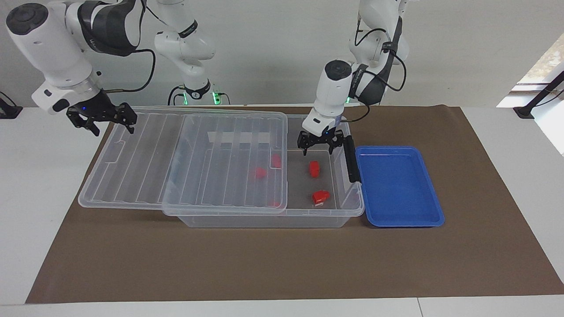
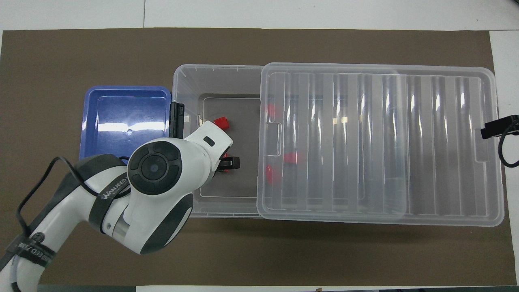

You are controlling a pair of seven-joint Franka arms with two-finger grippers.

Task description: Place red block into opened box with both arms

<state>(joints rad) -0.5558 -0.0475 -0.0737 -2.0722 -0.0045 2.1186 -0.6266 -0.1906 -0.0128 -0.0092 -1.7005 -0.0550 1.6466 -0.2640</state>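
Note:
The box (image 1: 264,219) (image 2: 187,77) stands open at the left arm's end, its ribbed lid (image 1: 145,154) (image 2: 381,142) slid toward the right arm's end. A red block (image 1: 313,168) lies on the box floor, free of any grip. My left gripper (image 1: 318,147) hangs open just above it, over the uncovered part of the box. From overhead the left wrist hides that block, and only one of the fingers (image 2: 229,163) shows. My right gripper (image 1: 110,124) (image 2: 496,129) is open in the air over the lid's outer end, holding nothing.
Another red block (image 1: 320,197) (image 2: 221,123) lies in the box, farther from the robots. Three more (image 1: 261,172) (image 1: 276,161) show through the lid. A black latch (image 1: 350,160) (image 2: 177,121) sits on the box end. A shallow blue tray (image 1: 396,185) (image 2: 121,117) adjoins it.

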